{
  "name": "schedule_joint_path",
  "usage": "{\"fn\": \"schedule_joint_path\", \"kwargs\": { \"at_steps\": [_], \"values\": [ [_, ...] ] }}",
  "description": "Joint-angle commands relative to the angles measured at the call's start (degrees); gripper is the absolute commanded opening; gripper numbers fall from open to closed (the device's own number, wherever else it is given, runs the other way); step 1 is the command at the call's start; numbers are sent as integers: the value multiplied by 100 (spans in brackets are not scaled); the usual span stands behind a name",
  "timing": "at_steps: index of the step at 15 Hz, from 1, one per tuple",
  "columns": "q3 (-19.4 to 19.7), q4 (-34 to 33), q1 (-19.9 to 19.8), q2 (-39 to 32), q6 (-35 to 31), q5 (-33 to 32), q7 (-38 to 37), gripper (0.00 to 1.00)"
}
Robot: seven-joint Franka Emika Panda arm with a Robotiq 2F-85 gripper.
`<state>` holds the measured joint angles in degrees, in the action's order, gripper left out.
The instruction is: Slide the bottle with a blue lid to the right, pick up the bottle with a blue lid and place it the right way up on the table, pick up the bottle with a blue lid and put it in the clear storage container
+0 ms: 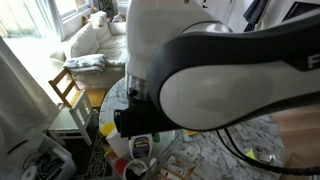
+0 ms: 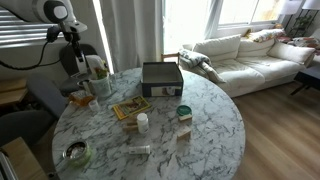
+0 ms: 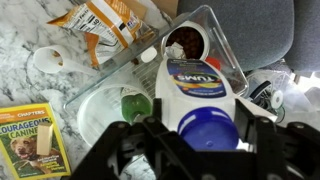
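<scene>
Gripper point(image 3: 207, 142) pinched on the Tums bottle with a blue lid point(image 3: 198, 85), cap end towards the wrist; bottle sits above the clear storage container point(image 3: 88, 98), beside a green item point(image 3: 135, 104) lying inside; sliding and uprighting judged complete; release into the container outstanding.

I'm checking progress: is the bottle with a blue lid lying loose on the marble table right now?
No, the wrist view shows the bottle with a blue lid clamped in the gripper over the clear storage container.
</scene>
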<state>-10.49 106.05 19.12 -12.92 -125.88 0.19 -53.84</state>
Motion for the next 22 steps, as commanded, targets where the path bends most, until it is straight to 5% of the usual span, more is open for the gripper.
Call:
{"fn": "schedule_joint_path", "kwargs": {
  "at_steps": [1,5,15,22],
  "values": [
    [-116,-105,44,-107,25,-52,285,42],
    [-192,-268,292,-283,99,-537,425,42],
    [93,-428,945,-735,457,-2663,-886,42],
    [154,-545,1021,-1027,556,-2909,-1793,42]
  ]
}}
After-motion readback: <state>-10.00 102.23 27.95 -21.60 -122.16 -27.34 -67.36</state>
